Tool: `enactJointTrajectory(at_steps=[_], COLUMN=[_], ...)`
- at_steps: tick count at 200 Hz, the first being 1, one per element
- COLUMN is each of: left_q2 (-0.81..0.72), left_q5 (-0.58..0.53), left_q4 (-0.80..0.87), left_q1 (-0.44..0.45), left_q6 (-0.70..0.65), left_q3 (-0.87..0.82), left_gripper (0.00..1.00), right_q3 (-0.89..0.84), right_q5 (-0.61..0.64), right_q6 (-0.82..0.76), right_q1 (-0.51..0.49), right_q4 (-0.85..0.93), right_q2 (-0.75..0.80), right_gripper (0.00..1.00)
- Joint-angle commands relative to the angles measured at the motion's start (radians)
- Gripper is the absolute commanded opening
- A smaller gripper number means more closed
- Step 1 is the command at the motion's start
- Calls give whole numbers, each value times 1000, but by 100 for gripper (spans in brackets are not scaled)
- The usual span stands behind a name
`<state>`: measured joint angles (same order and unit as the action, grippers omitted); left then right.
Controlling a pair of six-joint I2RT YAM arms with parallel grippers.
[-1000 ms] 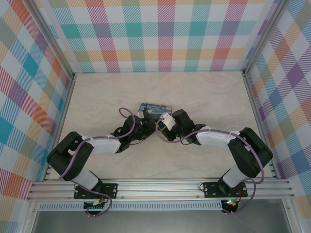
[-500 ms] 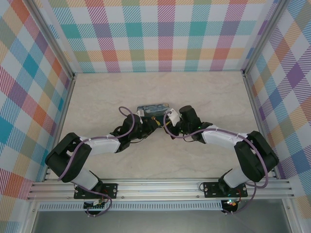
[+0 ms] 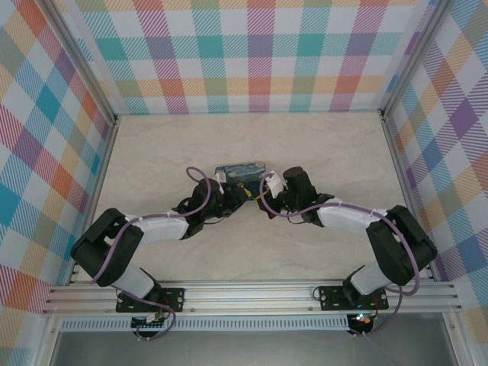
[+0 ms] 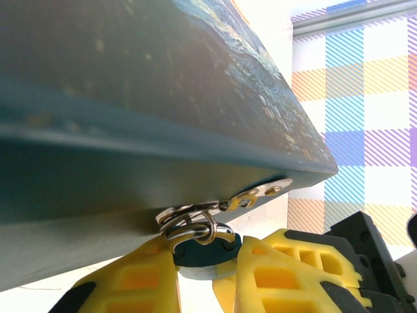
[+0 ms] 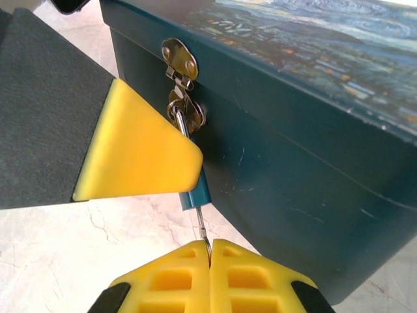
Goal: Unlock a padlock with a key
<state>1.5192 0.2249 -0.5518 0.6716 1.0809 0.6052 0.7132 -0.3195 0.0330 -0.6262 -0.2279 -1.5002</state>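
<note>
Your left claw (image 4: 207, 264) grips the padlock (image 5: 195, 194) at the box's (image 3: 240, 168) 6 o'clock face; your right claw (image 5: 210, 248) pinches the key (image 5: 202, 228).

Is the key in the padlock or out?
Seemingly in: the key, pinched by the right gripper, runs straight up into the lower end of the padlock. How deep, cannot tell.

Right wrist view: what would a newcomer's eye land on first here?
The dark blue box with its swirl-painted lid looms across the upper right, its silvery hasp at upper left. Under the hasp hangs the tiny blue padlock, pinched between the yellow fingers of the left gripper. From below, the right gripper is shut on the thin key, whose tip reaches the padlock's lower end.
</note>
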Motion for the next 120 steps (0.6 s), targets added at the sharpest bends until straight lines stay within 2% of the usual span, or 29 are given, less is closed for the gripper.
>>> enactJointTrajectory(at_steps=[1,77,120], left_q2=[13,45,104], left_q5=[96,122,101], left_q4=[-31,-49,-99], left_q1=[19,19,19], left_q6=[24,30,39], left_q3=[21,30,11], left_gripper=[4,4,5], right_q3=[4,-4,-17], right_q5=[-70,-98,-52], right_q6=[92,208,300], right_q1=[-5,-7,-25], right_q4=[-284,-435,-370], right_q2=[-23,-76,-73], right_gripper=[5,5,5])
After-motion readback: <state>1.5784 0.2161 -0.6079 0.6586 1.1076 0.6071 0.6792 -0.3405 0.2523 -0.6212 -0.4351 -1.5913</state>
